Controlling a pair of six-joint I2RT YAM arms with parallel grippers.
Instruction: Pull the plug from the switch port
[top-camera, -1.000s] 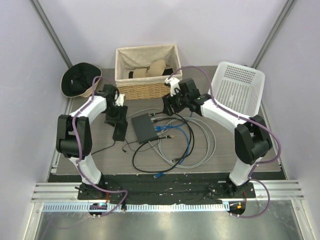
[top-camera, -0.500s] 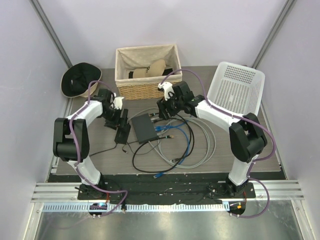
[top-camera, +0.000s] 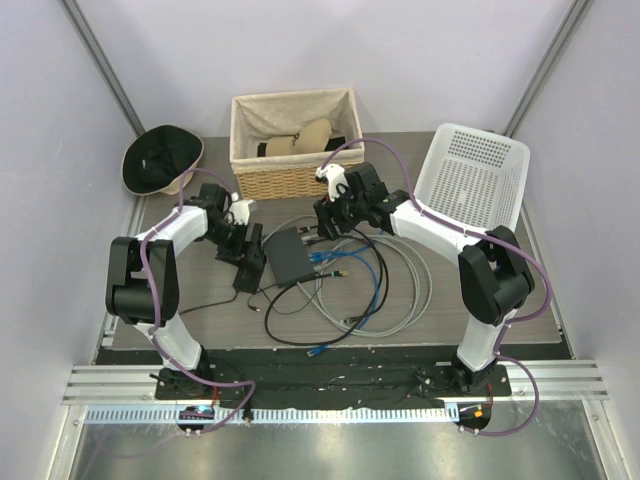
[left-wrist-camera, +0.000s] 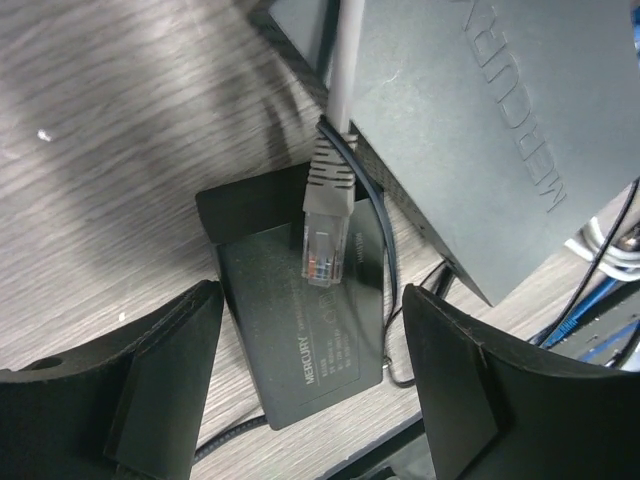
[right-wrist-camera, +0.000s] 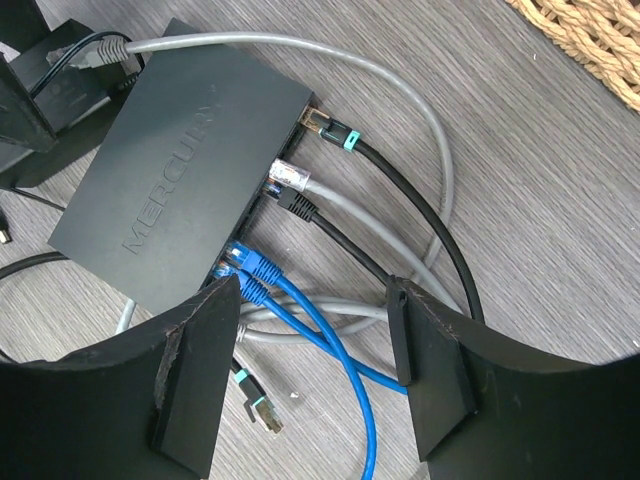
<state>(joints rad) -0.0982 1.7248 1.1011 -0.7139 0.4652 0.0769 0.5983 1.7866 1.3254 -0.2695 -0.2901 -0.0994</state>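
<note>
I find both tools released: the left gripper stands with jaws apart over a loose grey plug lying on the power brick, and the right gripper stands likewise above the switch at the middle of the table, where cables sit in its narrow edge.

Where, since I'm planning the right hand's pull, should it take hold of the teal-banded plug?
Probably the teal-banded plug, by its body just outside the switch, not its black cable. Bring the right hand from above, pinching its sides: it sits at the end port, lying flat, outer side free.
</note>
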